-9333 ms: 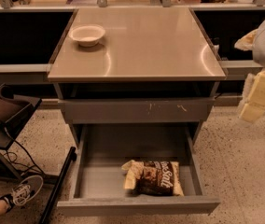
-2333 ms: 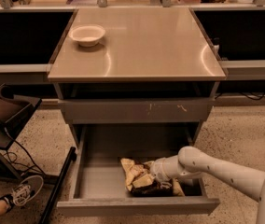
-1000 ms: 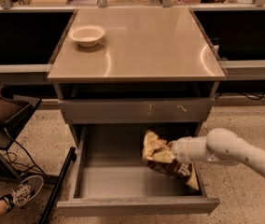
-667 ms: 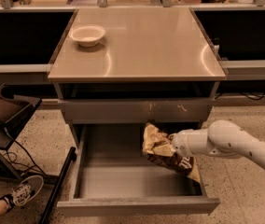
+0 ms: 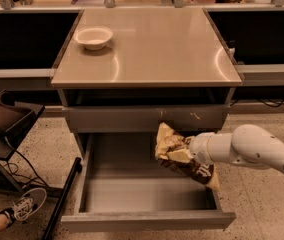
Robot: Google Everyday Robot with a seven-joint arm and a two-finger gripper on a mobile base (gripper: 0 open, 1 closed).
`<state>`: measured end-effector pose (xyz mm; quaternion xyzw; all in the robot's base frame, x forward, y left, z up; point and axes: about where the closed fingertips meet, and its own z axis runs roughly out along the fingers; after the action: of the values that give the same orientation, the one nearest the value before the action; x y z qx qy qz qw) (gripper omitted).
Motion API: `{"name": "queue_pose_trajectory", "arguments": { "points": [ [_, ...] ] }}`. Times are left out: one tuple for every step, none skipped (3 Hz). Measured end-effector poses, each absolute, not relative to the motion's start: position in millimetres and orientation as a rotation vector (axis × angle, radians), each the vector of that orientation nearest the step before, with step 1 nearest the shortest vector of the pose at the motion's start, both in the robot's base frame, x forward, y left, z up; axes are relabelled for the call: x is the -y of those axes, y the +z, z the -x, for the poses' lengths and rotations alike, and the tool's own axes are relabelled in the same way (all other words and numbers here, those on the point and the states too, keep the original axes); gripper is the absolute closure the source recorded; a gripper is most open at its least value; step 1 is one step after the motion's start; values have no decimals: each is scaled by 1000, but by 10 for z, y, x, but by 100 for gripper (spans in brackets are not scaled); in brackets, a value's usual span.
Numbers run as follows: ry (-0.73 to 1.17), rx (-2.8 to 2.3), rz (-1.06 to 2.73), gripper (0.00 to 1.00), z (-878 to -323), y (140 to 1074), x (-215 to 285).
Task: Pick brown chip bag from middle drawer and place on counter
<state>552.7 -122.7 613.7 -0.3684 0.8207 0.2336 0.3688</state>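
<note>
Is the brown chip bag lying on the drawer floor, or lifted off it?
Lifted off. The gripper holds the brown chip bag tilted in the air above the floor of the open middle drawer.

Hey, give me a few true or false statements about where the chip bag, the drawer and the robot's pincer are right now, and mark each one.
1. The middle drawer is pulled open. True.
2. The pincer grips the brown chip bag. True.
3. The brown chip bag lies flat on the drawer floor. False: it hangs tilted in the pincer, raised off the floor of the drawer.
4. A pale bowl stands on the counter. True.
5. The pincer is above the counter. False: it is lower than the countertop, over the open middle drawer.
</note>
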Motion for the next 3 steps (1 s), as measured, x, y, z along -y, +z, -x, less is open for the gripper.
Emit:
{"name": "queue_pose_trajectory", "arguments": {
  "points": [
    [479,-2033,858,100,-5185,7043,1195],
    [320,-1946,764,100,-4951,8123,1256],
    [203,-1945,738,100,-4788,8427,1468]
  ]
}}
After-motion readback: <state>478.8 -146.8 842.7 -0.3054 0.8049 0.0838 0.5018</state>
